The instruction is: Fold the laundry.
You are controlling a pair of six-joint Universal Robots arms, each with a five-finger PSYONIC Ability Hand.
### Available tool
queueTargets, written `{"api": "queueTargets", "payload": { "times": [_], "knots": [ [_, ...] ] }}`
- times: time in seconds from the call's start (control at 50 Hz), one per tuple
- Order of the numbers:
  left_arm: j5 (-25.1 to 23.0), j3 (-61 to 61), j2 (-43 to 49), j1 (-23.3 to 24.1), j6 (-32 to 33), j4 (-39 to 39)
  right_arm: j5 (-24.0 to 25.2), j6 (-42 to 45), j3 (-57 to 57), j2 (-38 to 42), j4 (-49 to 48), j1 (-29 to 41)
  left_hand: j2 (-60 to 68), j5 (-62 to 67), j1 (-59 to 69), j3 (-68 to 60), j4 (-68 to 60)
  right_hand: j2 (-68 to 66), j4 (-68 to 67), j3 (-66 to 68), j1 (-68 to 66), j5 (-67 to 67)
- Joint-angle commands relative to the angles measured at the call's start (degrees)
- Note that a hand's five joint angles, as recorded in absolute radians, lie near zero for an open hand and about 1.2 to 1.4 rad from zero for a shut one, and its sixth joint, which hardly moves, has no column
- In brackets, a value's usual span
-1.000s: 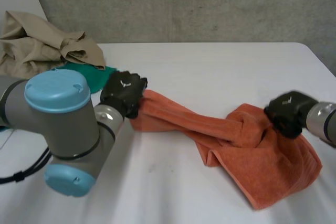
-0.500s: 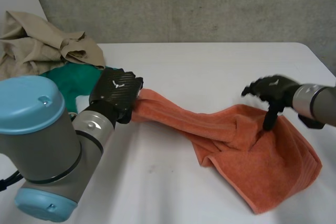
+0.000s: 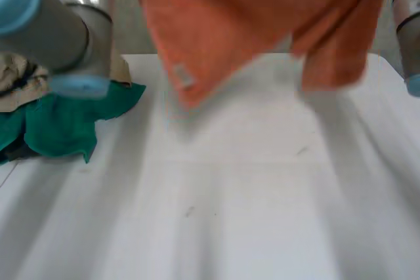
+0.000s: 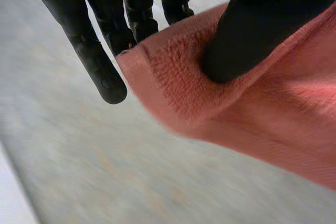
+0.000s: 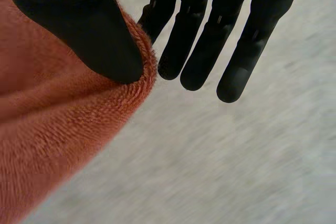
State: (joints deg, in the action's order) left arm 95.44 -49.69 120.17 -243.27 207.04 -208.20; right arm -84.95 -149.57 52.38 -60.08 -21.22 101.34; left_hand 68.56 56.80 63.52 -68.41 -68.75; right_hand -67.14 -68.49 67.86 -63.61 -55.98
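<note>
**Fig.** Orange terry-cloth towel (image 3: 249,18), slumped on the white table (image 3: 230,201) half a second before, hung clear of it at twelve o'clock. My left hand (image 4: 257,35) pinched a looped-pile corner under its thumb, and my right hand (image 5: 89,30) pinched the nubbly far edge likewise. I judged it spread for folding. Crumpled green cloth (image 3: 65,119) lay at nine o'clock.

- 1 orange towel (image 3: 249,24) hanging
- 1 green cloth (image 3: 65,119) lying
- 1 beige cloth (image 3: 12,83) lying
- 1 table (image 3: 230,214) showing
- 2 hands showing: left hand (image 4: 100,61), right hand (image 5: 205,51)
- 2 arms showing: left arm (image 3: 65,18), right arm (image 3: 408,24)
</note>
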Motion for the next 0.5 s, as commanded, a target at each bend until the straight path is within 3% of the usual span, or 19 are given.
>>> {"api": "queueTargets", "payload": {
  "times": [0.02,0.14,0.24,0.36,0.42,0.5],
  "knots": [
    [-0.25,-0.22,0.6,-0.63,-0.15,-0.54,1.62,0.24,8.34,-5.22,-0.93,0.26,11.44,13.2,16.48,-11.59,-11.25,-12.86,-11.51,12.14,-16.39,-14.02],
    [-2.0,-16.45,-0.98,-0.37,-0.41,-0.8,6.45,0.59,21.77,-8.04,8.45,0.35,11.44,13.2,16.48,-11.59,-11.25,-12.86,-11.51,12.14,-16.39,-14.02],
    [-4.65,-28.08,-2.3,-0.19,-0.41,-1.15,6.9,0.68,31.37,-7.78,16.03,0.7,11.44,13.2,16.48,-11.59,-11.25,-12.86,-11.51,12.14,-16.39,-14.02],
    [-5.44,-35.38,-2.65,-0.1,0.03,-0.62,6.9,-0.02,38.32,-7.51,18.5,1.4,11.44,13.2,16.48,-11.59,-11.25,-12.86,-11.51,12.14,-16.39,-14.02],
    [-5.35,-37.49,-3.97,-0.1,0.29,-0.27,6.11,0.15,38.94,-7.6,19.37,1.14,11.44,13.2,16.48,-11.59,-11.25,20.95,22.3,-21.67,17.42,19.79],
    [-5.35,-39.96,-7.48,-0.19,0.21,-0.19,5.5,0.15,37.71,-9.44,20.08,0.79,11.44,13.2,16.48,-11.59,-11.25,33.31,34.66,-34.03,29.78,32.15]
  ]
}}
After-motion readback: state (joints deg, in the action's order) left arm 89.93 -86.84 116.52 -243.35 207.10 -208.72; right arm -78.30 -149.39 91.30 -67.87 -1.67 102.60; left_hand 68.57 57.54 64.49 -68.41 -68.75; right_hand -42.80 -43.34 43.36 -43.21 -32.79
